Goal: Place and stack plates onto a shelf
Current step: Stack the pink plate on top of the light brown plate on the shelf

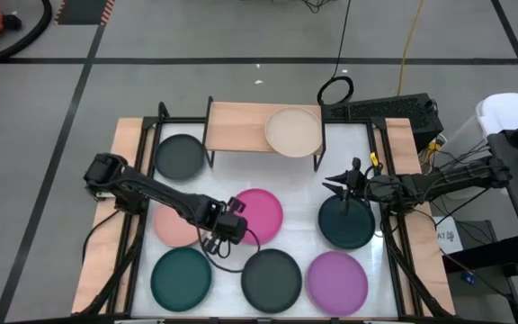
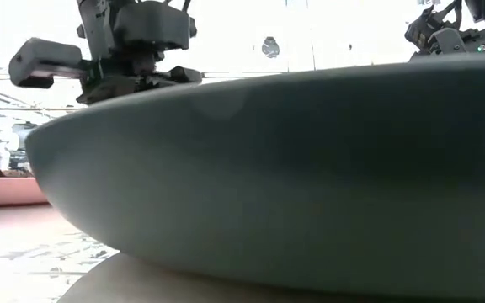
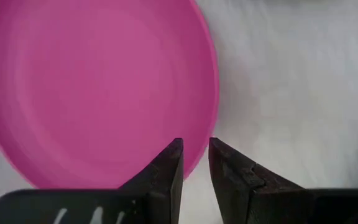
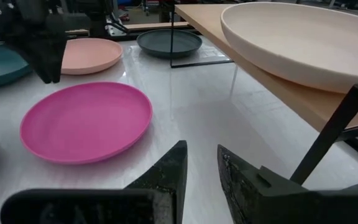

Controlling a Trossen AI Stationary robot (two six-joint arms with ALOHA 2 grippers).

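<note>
item: low shelf with light wooden rectangular top and thin black metal legs [image 1: 241, 126], standing at the far edge of the white counter [image 1: 304, 193]. one round shallow matte beige plate [image 1: 293, 131] lies on its right half; the left half is bare.

item: round matte magenta plate [image 1: 259, 216], flat on the counter near the middle, in front of the shelf. the left end effector [image 3: 196, 163] hovers at its near rim; in the left wrist view the two dark fingers stand close together with only a narrow gap, nothing between them, tips just over the plate's edge.

item: remaining plates on the counter: a charcoal plate [image 1: 180, 156] just left of the shelf, a salmon pink plate [image 1: 174, 227] partly under the left arm, a dark teal plate [image 1: 181, 278] at front left, a second charcoal plate [image 1: 272, 279] at front centre, a purple plate [image 1: 337, 278] at front right, a second dark teal plate [image 1: 346, 222] at right.

item: right end effector [image 4: 201, 163], waiting over the right-hand dark teal plate, fingers nearly together, empty.

hazards, as judgement:
- the fingers look too narrowly set to straddle the magenta rim; lowered as they are, they would likely press on the edge and tip or skid the plate.
- a shallow matte rim offers little purchase; a pinch at one edge may let the plate droop and slip in transit.
- the salmon pink plate lies close beneath the left arm and could be nudged.
- on approach the carried plate may strike the shelf's edge or the beige plate.
</note>
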